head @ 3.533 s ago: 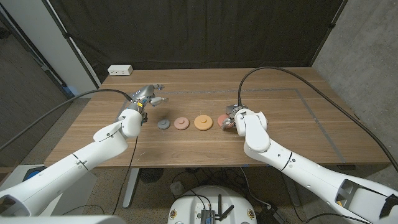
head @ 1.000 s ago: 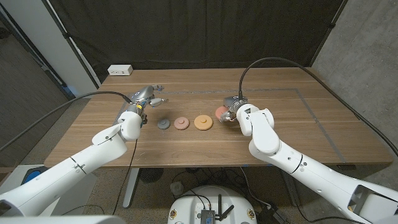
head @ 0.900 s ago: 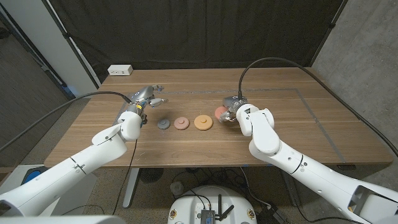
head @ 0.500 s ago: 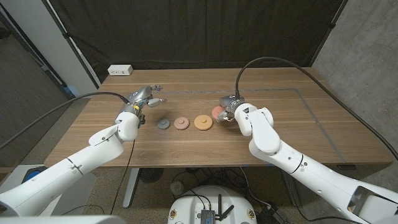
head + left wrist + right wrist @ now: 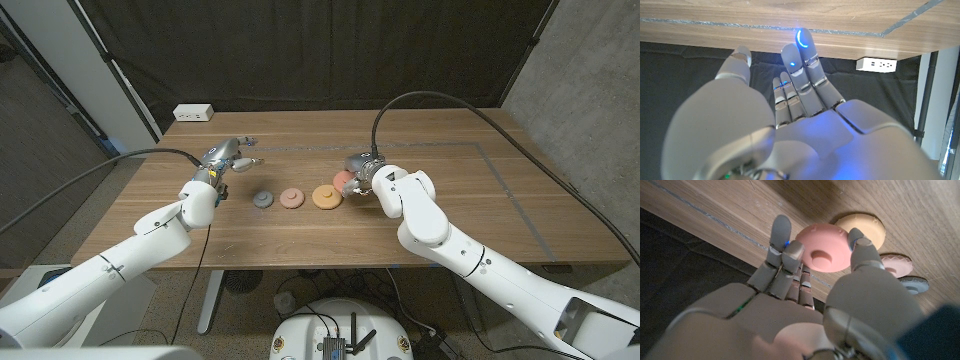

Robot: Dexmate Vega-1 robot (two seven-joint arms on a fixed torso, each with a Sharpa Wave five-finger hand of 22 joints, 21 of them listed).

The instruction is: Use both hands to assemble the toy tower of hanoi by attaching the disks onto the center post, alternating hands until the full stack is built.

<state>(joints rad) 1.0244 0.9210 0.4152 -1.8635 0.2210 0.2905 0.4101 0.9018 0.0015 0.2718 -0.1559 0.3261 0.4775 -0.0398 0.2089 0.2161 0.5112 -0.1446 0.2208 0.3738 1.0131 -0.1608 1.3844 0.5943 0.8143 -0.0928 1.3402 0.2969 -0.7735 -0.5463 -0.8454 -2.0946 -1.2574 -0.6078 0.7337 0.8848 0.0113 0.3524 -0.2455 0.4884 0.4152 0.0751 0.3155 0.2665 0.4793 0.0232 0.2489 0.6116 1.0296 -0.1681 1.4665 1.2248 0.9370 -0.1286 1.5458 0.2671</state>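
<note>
Wooden table [image 5: 450,200] with dark curtains behind it and a white power strip [image 5: 193,113] at the far corner. The right hand [image 5: 357,172] pinches the big pink disk [image 5: 825,247], just beside the orange disk [image 5: 325,196]; past that sit a smaller pink disk [image 5: 292,198] and a grey disk [image 5: 263,199]. The right wrist view shows the grip properly. The left hand [image 5: 226,155] is empty, fingers loosely spread, near the grey one.

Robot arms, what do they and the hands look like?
Both arms are glossy white with rounded shells, each trailed by a black cable. The left robot hand and right robot hand are grey and segmented; blue lights glow on the left fingertips.
</note>
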